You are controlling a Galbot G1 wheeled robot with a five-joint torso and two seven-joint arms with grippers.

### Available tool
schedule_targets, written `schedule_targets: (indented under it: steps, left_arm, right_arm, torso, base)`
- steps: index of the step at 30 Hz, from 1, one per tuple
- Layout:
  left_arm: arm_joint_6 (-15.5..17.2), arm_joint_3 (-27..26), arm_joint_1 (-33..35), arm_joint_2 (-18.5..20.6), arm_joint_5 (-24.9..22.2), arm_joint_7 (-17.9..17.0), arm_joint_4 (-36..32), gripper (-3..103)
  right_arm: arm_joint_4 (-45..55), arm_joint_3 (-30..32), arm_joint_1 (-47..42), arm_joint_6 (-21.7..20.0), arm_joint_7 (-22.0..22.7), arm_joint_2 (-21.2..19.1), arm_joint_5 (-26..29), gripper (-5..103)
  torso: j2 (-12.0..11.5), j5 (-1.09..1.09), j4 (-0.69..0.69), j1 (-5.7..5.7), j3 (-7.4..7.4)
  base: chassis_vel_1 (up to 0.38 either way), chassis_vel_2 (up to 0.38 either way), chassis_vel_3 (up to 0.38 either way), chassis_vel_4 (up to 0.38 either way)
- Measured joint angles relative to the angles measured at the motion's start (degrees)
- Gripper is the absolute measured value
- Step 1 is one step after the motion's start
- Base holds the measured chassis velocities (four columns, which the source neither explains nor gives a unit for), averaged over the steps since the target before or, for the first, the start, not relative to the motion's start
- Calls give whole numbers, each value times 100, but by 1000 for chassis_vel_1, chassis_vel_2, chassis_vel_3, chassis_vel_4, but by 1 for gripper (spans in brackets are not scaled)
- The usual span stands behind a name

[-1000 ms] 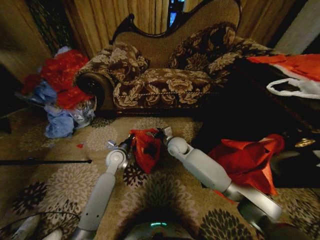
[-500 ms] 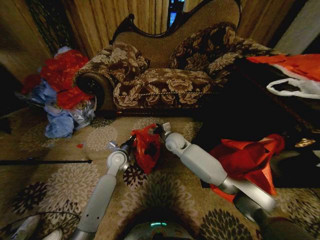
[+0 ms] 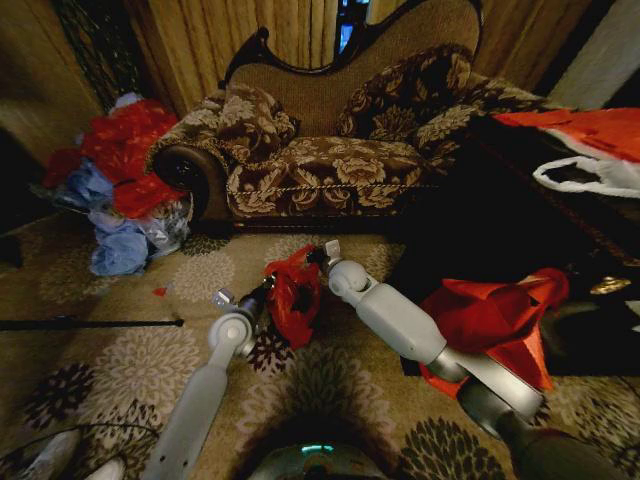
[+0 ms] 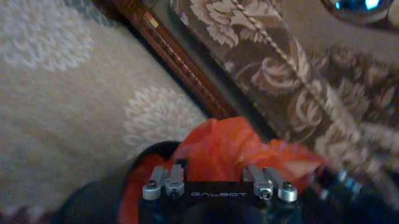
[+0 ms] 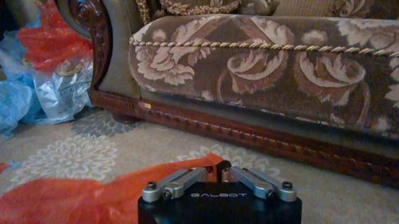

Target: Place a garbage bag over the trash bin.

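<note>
Head view: both tools nudged farther forward; left tool (image 3: 268,287) is opening and right tool (image 3: 316,258) clamps garbage bag (image 3: 291,294)

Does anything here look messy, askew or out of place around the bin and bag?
Yes. The garbage bag hangs bunched and crumpled between the left gripper and right gripper, not spread open. A heap of red and blue bags is strewn on the carpet beside the sofa.
</note>
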Motion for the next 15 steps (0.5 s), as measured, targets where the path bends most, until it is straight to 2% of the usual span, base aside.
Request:
schedule_targets:
  steps: [1,2,5,6,7,9,11,12,14,15]
  left_arm:
    - [45,39,179,34,373,46,-100,52]
    - [45,39,179,34,373,46,-100,52]
    - [213,112,626,120,1448,295,-316,69]
    - [213,112,626,120,1448,295,-316,69]
    - [222,133,720,146,1706,395,-366,69]
    - [221,189,852,188,2154,544,-453,80]
    - [201,219,888,207,2397,632,-506,90]
    - [201,219,888,207,2397,632,-506,90]
    - [183,280,918,254,2791,791,-569,98]
    - [183,280,918,254,2791,791,-569,98]
  right_arm:
    - [-8,0,0,0,4,9,23,0]
    - [-8,0,0,0,4,9,23,0]
    - [-64,1,-11,7,6,79,39,0]
    - [-64,1,-11,7,6,79,39,0]
    - [-84,1,-19,8,7,111,33,0]
    - [-106,0,-44,9,21,170,18,0]
    - [-105,-18,-55,9,38,196,12,0]
    - [-105,-18,-55,9,38,196,12,0]
    - [-74,-60,-62,-2,58,213,13,0]
    - [-74,-60,-62,-2,58,213,13,0]
  torso:
    - [0,0,-1,0,0]
    - [0,0,-1,0,0]
    - [0,0,1,0,0]
    - [0,0,1,0,0]
    - [0,0,1,0,0]
    - [0,1,1,0,0]
    - [0,0,0,0,0]
    - [0,0,0,0,0]
    - [0,1,0,0,0]
    - [0,1,0,0,0]
  base:
    - [0,0,0,0]
    - [0,0,0,0]
    - [0,0,0,0]
    - [0,0,0,0]
    - [0,0,0,0]
    - [0,0,0,0]
    - [0,0,0,0]
    - [0,0,0,0]
    - [0,0,0,0]
    - [0,0,0,0]
